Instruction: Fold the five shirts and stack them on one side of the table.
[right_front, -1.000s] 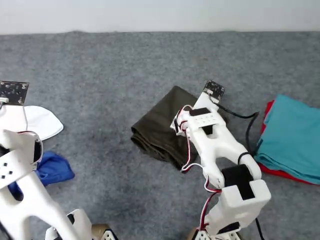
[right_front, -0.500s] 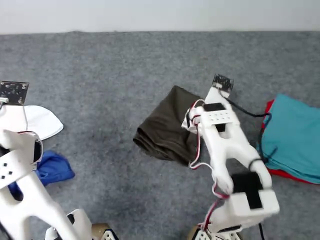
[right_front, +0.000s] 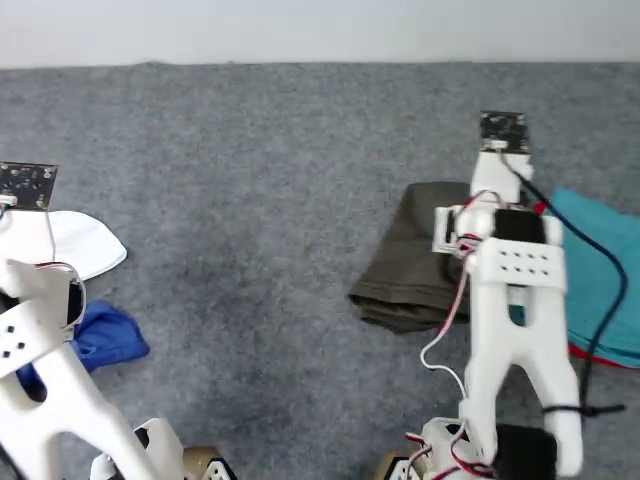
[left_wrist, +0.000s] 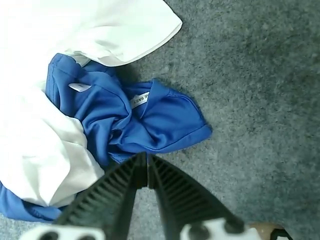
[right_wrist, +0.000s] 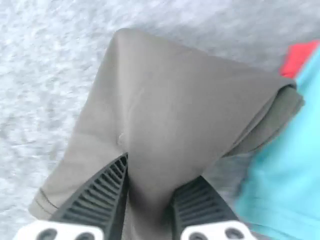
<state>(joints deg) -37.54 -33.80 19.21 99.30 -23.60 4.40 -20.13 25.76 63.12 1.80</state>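
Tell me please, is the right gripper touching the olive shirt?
Touching. The right wrist view shows the olive shirt pinched between the two fingers of the right gripper, with its fabric pressed against both.

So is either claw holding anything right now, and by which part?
The right gripper pinches the folded olive shirt by the cloth on its side nearest the teal shirt. The left gripper is shut on nothing.

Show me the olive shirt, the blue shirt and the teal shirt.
olive shirt (right_front: 405, 265), high view, flat folded top.
blue shirt (left_wrist: 160, 120), left wrist view, crumpled middle.
teal shirt (right_front: 620, 260), high view, top layer.
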